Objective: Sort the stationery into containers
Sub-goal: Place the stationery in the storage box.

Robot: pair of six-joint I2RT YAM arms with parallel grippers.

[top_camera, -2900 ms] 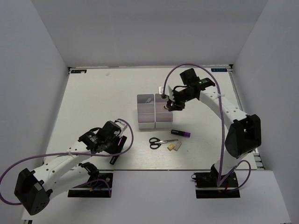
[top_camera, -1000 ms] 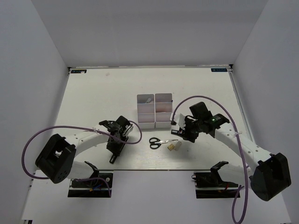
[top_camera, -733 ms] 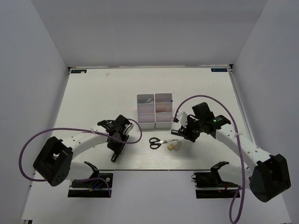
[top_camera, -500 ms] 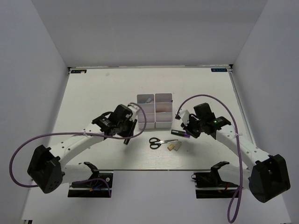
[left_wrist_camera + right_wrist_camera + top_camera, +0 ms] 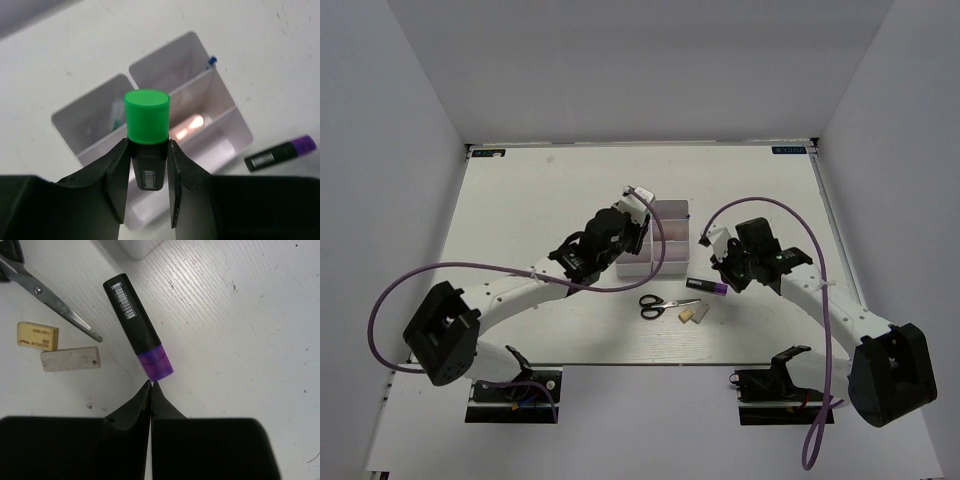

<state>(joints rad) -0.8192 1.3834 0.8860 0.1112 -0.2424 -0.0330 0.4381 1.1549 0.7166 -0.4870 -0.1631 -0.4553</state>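
Swung up from the near-left of the worktop [image 5: 520, 200] since the earlier frames, the left hand [image 5: 623, 226] now hangs over the block of white bins [image 5: 672, 262], a green-capped black marker [image 5: 146, 117] pinched between its fingers [image 5: 116, 170]. The left wrist view shows the left hand [image 5: 147, 150] gripping the marker's black body just below the green cap, the cap pointing away from the wrist and the bins [image 5: 235, 127] spread out beneath it. A blue pen [image 5: 212, 60] pokes its tip over the far rim of one bin, and a pinkish piece [image 5: 187, 127] lies in the neighbouring one.

Across the worktop, the right hand [image 5: 728, 266] has pressed its fingers together where half a second ago they stood apart. It holds nothing. In the right wrist view the right hand [image 5: 150, 385] has its joined tips just beside the purple end of the purple marker [image 5: 137, 325]; whether they touch it cannot be told. That marker lies flat on the worktop [image 5: 240, 315], its barcoded black end towards the bins, and seen from above the purple marker [image 5: 707, 286] sits just near-right of the block. Black-handled scissors [image 5: 660, 303] lie closed nearby, blades towards the marker. Beside the blade tips rest a tan eraser [image 5: 37, 336] and a grey eraser [image 5: 70, 359], close together, both apart from the marker.
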